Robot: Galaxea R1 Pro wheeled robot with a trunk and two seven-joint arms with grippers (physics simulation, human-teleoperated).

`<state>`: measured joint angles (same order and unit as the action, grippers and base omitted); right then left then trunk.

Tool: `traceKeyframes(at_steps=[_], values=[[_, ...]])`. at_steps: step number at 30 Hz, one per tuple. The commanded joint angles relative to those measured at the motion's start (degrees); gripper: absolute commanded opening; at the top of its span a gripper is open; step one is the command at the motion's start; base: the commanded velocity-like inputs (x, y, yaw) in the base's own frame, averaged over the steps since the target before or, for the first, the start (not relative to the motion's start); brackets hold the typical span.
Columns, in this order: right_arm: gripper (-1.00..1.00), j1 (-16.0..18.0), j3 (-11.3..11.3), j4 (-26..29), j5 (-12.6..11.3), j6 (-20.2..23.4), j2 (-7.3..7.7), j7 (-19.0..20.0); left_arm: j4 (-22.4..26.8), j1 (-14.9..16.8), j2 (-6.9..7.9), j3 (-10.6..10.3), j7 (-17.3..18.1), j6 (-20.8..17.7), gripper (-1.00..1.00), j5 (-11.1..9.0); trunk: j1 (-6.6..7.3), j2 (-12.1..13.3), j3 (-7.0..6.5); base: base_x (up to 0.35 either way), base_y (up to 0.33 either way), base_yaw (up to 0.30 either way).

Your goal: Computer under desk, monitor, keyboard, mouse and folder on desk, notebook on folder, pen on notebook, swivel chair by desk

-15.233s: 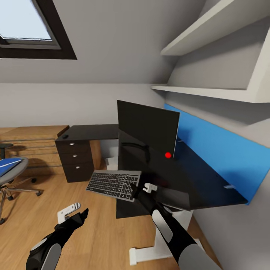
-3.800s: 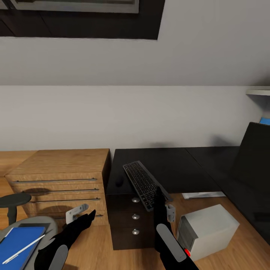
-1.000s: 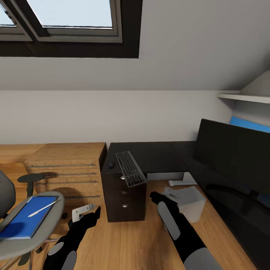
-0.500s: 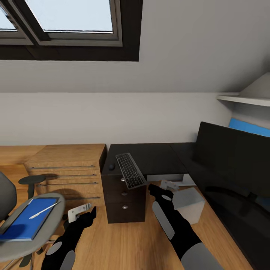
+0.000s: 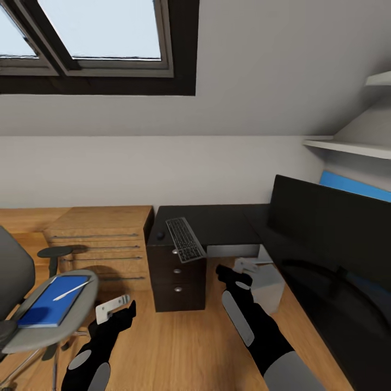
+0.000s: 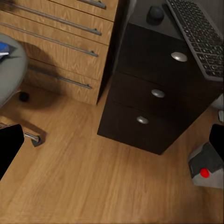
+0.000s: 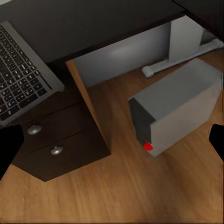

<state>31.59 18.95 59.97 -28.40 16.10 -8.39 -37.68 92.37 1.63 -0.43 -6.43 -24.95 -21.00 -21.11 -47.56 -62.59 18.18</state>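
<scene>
Both grippers, left (image 5: 115, 308) and right (image 5: 245, 267), are seen open and empty; the computer (image 5: 269, 287) is found just beyond the right one, beside the desk (image 5: 217, 222).

Desk (image 5: 222, 222) black top, black drawers with silver knobs. Keyboard (image 5: 185, 239) silver-grey, dark keys. Mouse (image 5: 160, 235) dark. Computer (image 7: 179, 105) grey case, dark front, red button. Monitor (image 5: 326, 217) black. Folder (image 5: 49, 301) bright blue, pale pen (image 5: 71, 290) on it. Swivel chair (image 5: 32, 320) grey seat. Drawer cabinet (image 5: 103, 239) light wood, grey bar handles. Floor (image 5: 179, 347) warm wood grain. Wall white, blue panel (image 5: 353, 184) behind monitor.
</scene>
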Motion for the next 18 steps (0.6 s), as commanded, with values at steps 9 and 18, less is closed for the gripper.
traceKeyframes(at_steps=[9,18], values=[[1.00,0.05,0.05,0.11,-0.27,0.25,0.04,-0.38,0.09,0.04,-0.01,-0.07,-0.52,-0.18,1.00,-0.52,2.01,3.57,-1.55,-0.278,-0.237,0.000],[1.00,0.05,0.09,0.08,-0.26,0.25,0.05,-0.38,0.09,0.04,-0.01,-0.07,-0.54,-0.18,1.00,-0.52,3.98,7.18,-3.16,-0.277,-0.239,0.000]])
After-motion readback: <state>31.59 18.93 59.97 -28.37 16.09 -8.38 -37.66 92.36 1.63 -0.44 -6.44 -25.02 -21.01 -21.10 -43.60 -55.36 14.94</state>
